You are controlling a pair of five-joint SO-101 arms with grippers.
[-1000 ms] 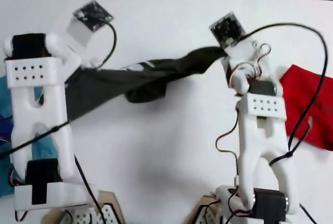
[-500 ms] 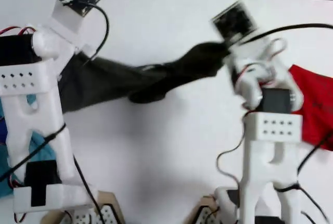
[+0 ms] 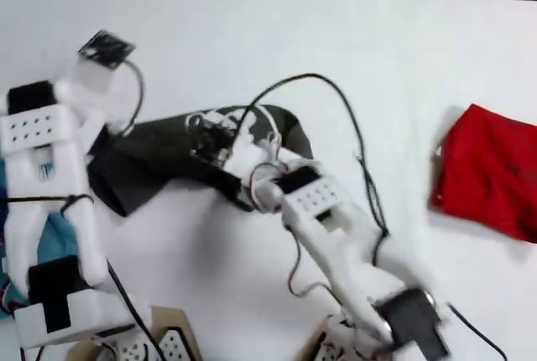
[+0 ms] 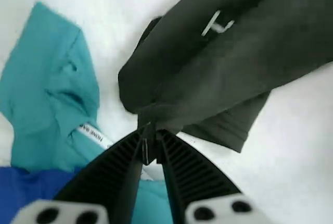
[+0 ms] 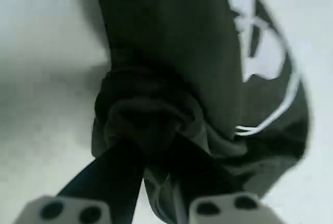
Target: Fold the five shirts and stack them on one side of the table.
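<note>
R jaws, clamped on black shirt (image 3: 155, 158), swung its end over twd L jaws, also pinched shut on it, so fold's approx half made.

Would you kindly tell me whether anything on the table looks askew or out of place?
The black shirt lies twisted and bunched rather than flat, pinched by the left gripper and right gripper. The red shirt sits apart, away from the teal shirt.

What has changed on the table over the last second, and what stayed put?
The right gripper, shut on the dark shirt, swung across the table toward the left gripper, bunching the stretched shirt together. The left gripper kept its hold; the red shirt stayed where it was.
</note>
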